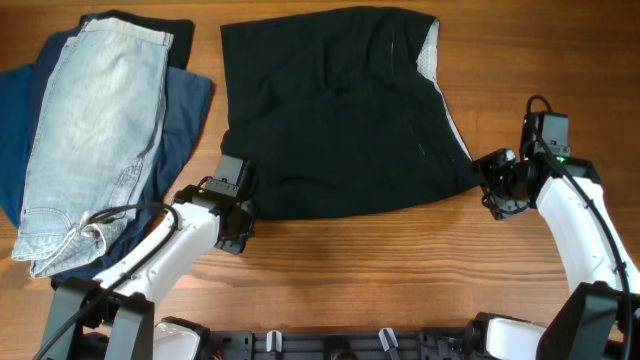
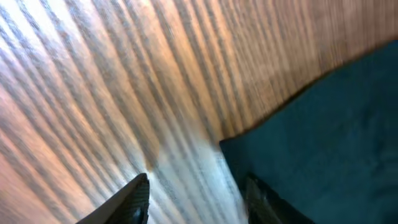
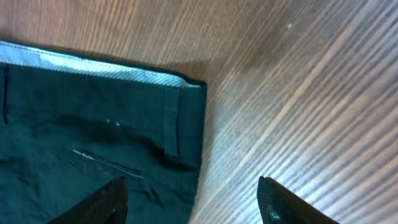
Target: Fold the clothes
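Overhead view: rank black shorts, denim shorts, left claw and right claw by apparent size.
1. black shorts: largest, widest spread.
2. denim shorts: clearly smaller and narrower.
3. left claw and right claw: both small and look alike, so I'm not ranking them.

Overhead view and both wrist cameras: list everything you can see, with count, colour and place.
Black fabric shorts: one, black with pale waistband lining, spread flat mid-table.
Light-wash denim shorts: one, pale blue, on top of the pile at far left.
Navy blue garments: count unclear, navy, under the denim shorts.
Wooden table: one, brown, beneath everything.
Left hand: one, black, open, at the black shorts' near left corner.
Right hand: one, black, open, at their waistband corner.
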Controlling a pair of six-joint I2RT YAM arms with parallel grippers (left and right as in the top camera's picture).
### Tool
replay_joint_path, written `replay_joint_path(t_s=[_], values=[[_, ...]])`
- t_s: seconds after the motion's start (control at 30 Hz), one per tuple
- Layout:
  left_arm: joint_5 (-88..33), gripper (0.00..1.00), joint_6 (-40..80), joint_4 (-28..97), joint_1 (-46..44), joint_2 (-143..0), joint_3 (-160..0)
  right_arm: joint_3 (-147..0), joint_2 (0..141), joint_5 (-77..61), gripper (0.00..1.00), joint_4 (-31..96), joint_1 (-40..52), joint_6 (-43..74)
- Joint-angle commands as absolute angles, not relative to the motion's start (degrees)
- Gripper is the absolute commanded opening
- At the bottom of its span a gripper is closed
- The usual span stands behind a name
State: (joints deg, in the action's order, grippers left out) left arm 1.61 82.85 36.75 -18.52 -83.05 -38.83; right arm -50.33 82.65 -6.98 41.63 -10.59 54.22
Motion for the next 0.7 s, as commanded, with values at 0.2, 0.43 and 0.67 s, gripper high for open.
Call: replay_joint_path(t_s=[0.2,0.43,0.67], values=[[2.68,0.55,87.48,30.92,-18.55,-83.48,-38.46,-49.76,86.15,-5.13,0.67,35.44,-9.47,52.51],[4.14,0.56,87.48,29.76,-18.55,-86.19,-38.46,-49.76,92.66,-5.37,0.60,33.06,-5.56,52.51],[4.69,0.38,87.24,27.46,-17.02,-88.09,-38.46,-49.76,94.67,-5.32,0.74,33.56,-4.34,51.11]])
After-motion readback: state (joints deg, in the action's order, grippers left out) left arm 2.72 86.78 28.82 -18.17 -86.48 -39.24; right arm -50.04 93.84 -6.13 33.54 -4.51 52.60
